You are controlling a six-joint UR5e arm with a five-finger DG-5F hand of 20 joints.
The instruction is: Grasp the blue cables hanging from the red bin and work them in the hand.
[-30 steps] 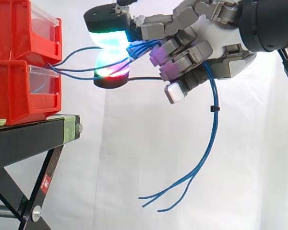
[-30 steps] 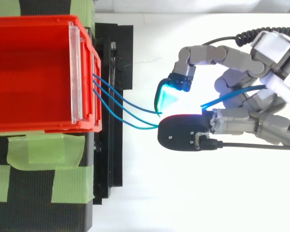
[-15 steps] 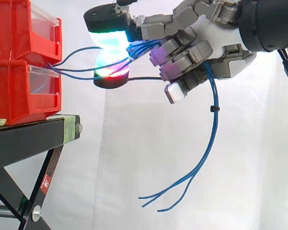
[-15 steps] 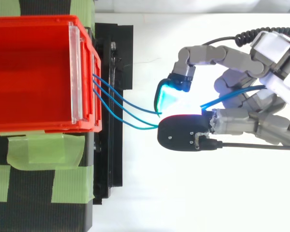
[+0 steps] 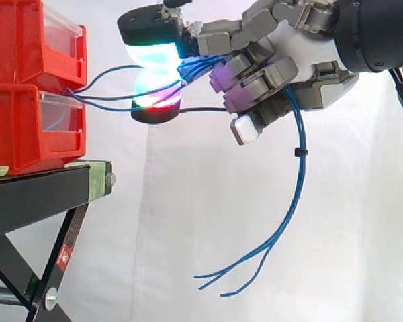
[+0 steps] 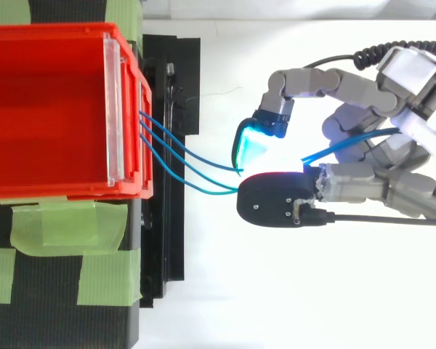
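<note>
- The hand (image 5: 292,64) is hanging out to the right of the red bin (image 6: 58,30), not touching it, and it's clamping the blue cables (image 6: 192,166) between two glowing pads (image 5: 153,52).
- The cables are coming out of the bin's front, crossing the gap to the right and going straight into that pinch.
- Past the pinch they're running through the curled fingers and dangling well below and right of the bin, with the loose ends curling back toward it.
- The bin is sitting on a black stand (image 5: 40,191), with green tape (image 6: 54,225) stuck right beside the bin.
</note>
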